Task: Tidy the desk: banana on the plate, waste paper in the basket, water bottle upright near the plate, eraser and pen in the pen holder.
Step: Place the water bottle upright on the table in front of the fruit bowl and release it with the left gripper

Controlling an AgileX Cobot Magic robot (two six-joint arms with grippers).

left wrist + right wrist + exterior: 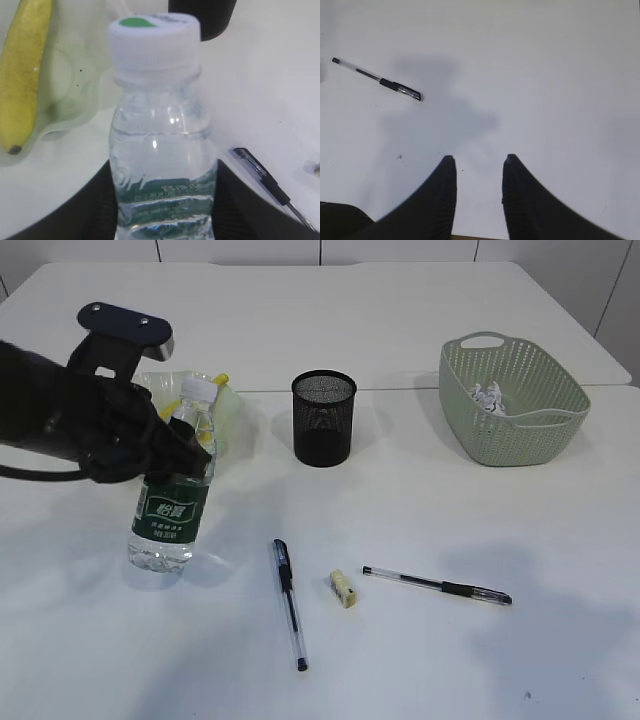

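Observation:
The water bottle (172,510) (162,150) is held tilted, white cap on top, its base seemingly a little above the desk (420,510). My left gripper (178,455) (165,210) is shut on the water bottle's upper body, one finger on each side. Just behind it, the banana (22,75) lies on the pale-green plate (238,408) (75,100). Two pens (288,602) (440,585) and the eraser (343,589) lie on the desk in front of the black pen holder (323,418). Waste paper (488,398) sits in the basket (520,440). My right gripper (477,159) hangs open over bare desk, and one pen (377,80) lies at far left of its view.
The basket stands at the back right near a seam between two tabletops. The pen holder (202,15) is close behind the bottle to the right. My right arm does not show in the exterior view.

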